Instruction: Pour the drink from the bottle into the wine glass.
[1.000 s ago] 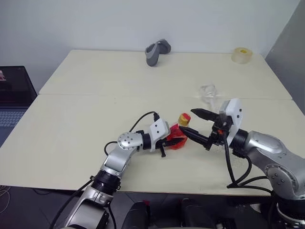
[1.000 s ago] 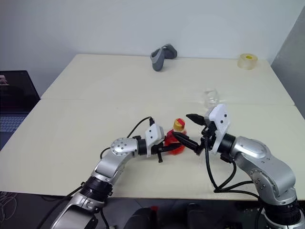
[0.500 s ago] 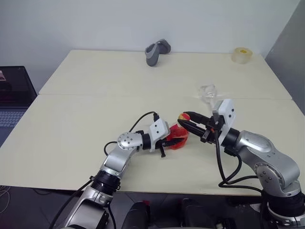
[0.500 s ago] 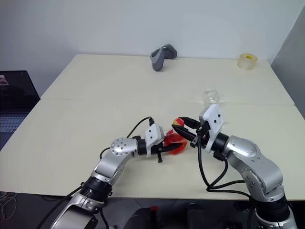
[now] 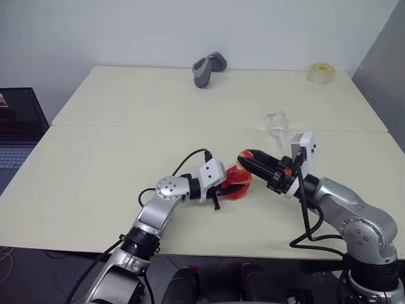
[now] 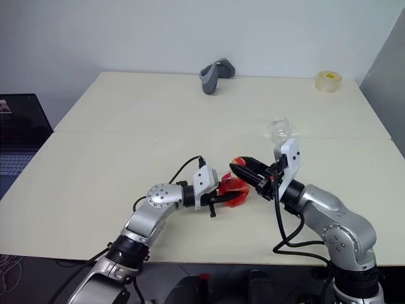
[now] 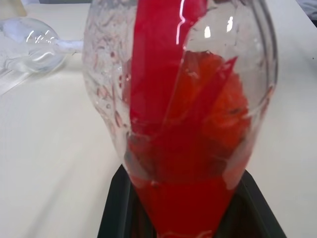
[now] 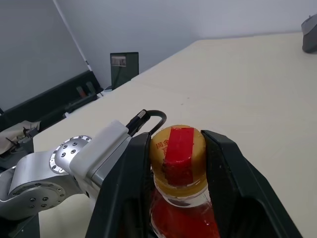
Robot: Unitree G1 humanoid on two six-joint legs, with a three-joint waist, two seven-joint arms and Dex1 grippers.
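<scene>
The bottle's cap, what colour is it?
The cap is yellow with a red stripe across its top, clearest in the right wrist view.

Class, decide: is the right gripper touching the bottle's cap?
Touching. In the right wrist view, the right gripper has a black finger pressed against each side of the bottle's cap, with no gap visible.

A grey handheld device (image 5: 208, 68) and a tape roll (image 5: 321, 73) are sitting at the table's (image 5: 114, 145) far edge; a laptop (image 5: 19, 130) is standing left.
</scene>
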